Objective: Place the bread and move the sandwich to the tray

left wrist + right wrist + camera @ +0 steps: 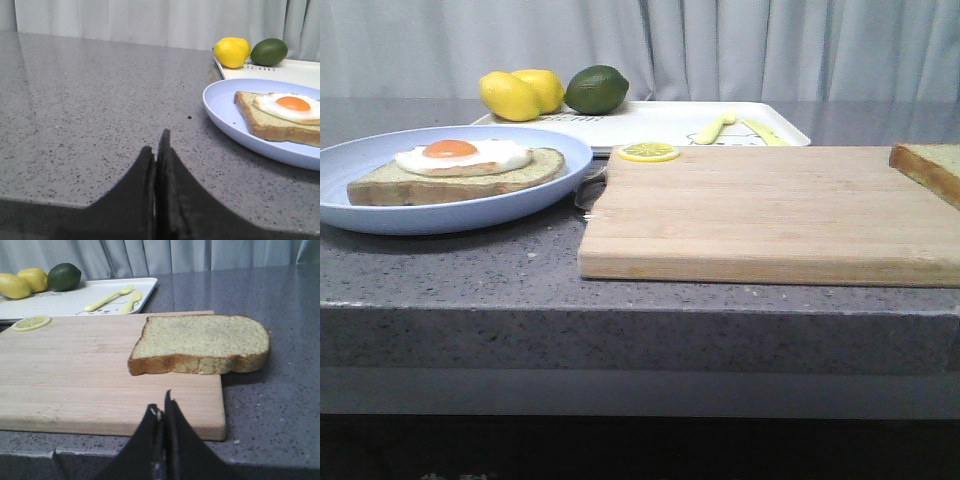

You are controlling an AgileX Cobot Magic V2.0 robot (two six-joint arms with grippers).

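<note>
You are looking at a grey speckled counter (470, 270) with both arms held low at its near edge. Your left tool (156, 165) is sitting with its fingers pressed together, gripping nothing, over bare counter and well apart from the plate (225, 117). Your right tool (162, 430) is likewise pressed together and empty, hanging just over the near edge of the cutting board (75, 380).

The bread (200, 342) is lying flat on the right end of the board, its far side hanging past the board's right edge over the counter. In the front view only its corner is showing at the right border (928, 168).

The sandwich (455, 170) is resting on the pale blue plate to the left of the board, the fried egg (465, 155) lying on top of the toast with its yolk up.

The tray (650, 125) is sitting behind the board and plate, carrying two lemons (520, 93), an avocado (597, 89), and a yellow fork (109, 297) and knife (131, 301). A lemon slice (649, 152) is lying at the board's far left corner.
</note>
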